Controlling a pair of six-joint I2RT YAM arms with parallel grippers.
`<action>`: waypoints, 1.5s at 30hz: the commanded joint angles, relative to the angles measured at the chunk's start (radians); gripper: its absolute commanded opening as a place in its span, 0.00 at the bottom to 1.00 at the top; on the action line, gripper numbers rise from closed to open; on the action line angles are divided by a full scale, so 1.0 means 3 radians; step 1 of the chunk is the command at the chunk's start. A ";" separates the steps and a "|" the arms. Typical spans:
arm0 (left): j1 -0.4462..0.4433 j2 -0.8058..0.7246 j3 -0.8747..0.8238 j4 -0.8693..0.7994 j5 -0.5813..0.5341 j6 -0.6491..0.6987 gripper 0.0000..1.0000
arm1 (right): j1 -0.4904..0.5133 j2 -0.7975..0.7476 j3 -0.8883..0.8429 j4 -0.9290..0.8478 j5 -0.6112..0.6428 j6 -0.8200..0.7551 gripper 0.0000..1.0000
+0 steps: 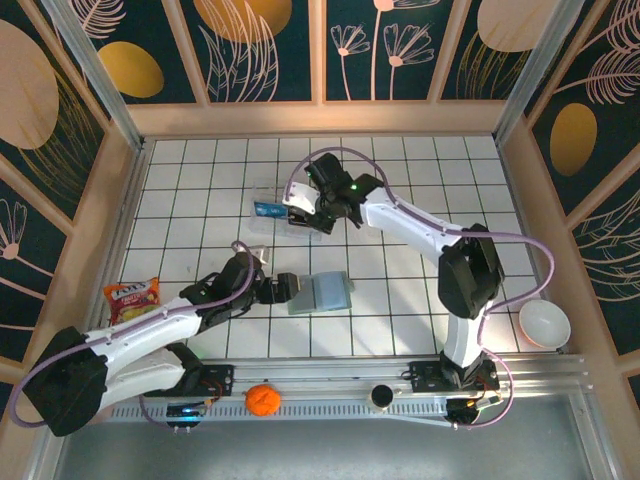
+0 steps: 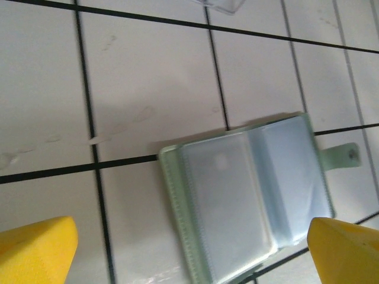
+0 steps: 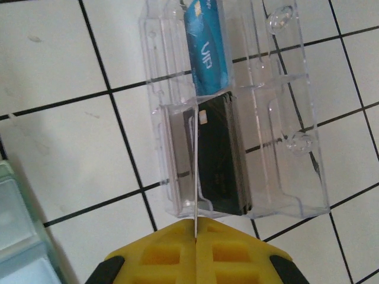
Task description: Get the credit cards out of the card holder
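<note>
Fingers (image 2: 37,251) of the left gripper (image 2: 190,242), tipped in yellow, are spread wide apart and hold nothing; one tip sits at each lower corner of the left wrist view. Between and just past them the card holder (image 2: 249,201) lies open and flat on the white tiled table (image 2: 148,77). Its clear pale blue sleeves face up and a small snap tab sticks out on the far side. From above, the left gripper (image 1: 288,289) sits just beside the card holder (image 1: 322,293), which rests near the middle of the table, a little toward the front. The right gripper (image 3: 195,254) is closed, its yellow fingers pressed together on what looks like a thin card (image 3: 194,177) seen edge-on. It hangs over a clear box (image 3: 284,118). Inside the box a blue card (image 3: 207,41) lies in the far section and a stack of black cards (image 3: 219,154) in the near one. From above, the right gripper (image 1: 300,215) and box (image 1: 262,210) are farther back, apart from the card holder. A snack packet (image 1: 132,297) lies at the left edge, a white bowl (image 1: 545,323) at the right, and an orange fruit (image 1: 262,399) on the front rail.
</note>
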 commanded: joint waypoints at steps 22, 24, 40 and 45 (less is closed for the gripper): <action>0.0137 -0.0058 0.0050 -0.0513 -0.0366 -0.0002 0.99 | -0.0128 0.0715 0.0846 -0.0554 -0.0036 -0.0763 0.00; 0.0137 -0.0052 0.0044 -0.0496 -0.0356 -0.0005 0.99 | -0.0123 0.0710 0.0844 -0.0559 -0.0051 -0.0755 0.00; 0.0138 -0.0063 -0.0002 -0.0452 -0.0346 -0.0036 0.99 | -0.0117 0.0941 0.0990 -0.0543 0.0116 -0.0591 0.00; 0.0140 -0.0054 -0.0010 -0.0422 -0.0336 -0.0032 0.99 | -0.0114 0.0990 0.1020 -0.0539 0.0128 -0.0572 0.00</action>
